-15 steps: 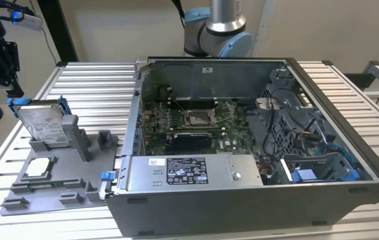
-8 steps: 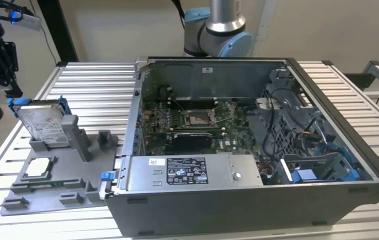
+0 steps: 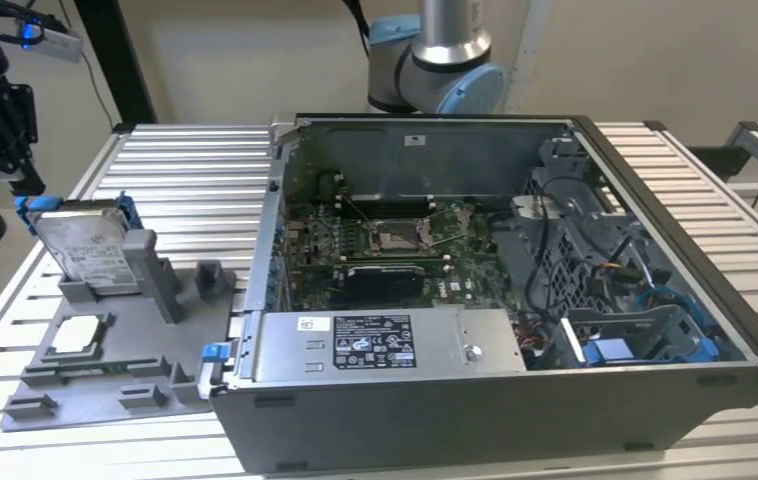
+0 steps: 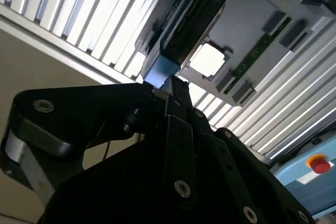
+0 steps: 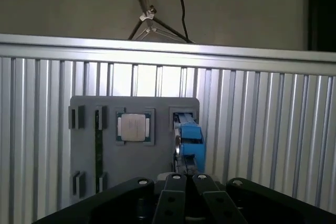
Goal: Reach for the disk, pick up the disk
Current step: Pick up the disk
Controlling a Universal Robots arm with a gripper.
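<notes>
The disk (image 3: pixel 83 245) is a silver hard drive with a white label in a blue bracket. It stands tilted on edge in a slot of the grey holder plate (image 3: pixel 106 390) at the exterior view's left. My black gripper (image 3: pixel 30 186) hangs right above its upper corner, fingers shut together, tips at the blue bracket. In both wrist views the disk (image 4: pixel 184 24) (image 5: pixel 190 139) is seen edge-on just beyond the gripper (image 4: pixel 169 88) (image 5: pixel 186 178). The disk still rests in its slot.
A small square silver chip (image 3: pixel 75 335) lies in the same holder plate next to the disk. An open computer case (image 3: pixel 486 290) with a long grey labelled box (image 3: pixel 379 345) stands at the exterior view's right on the ribbed metal table (image 3: pixel 179 160).
</notes>
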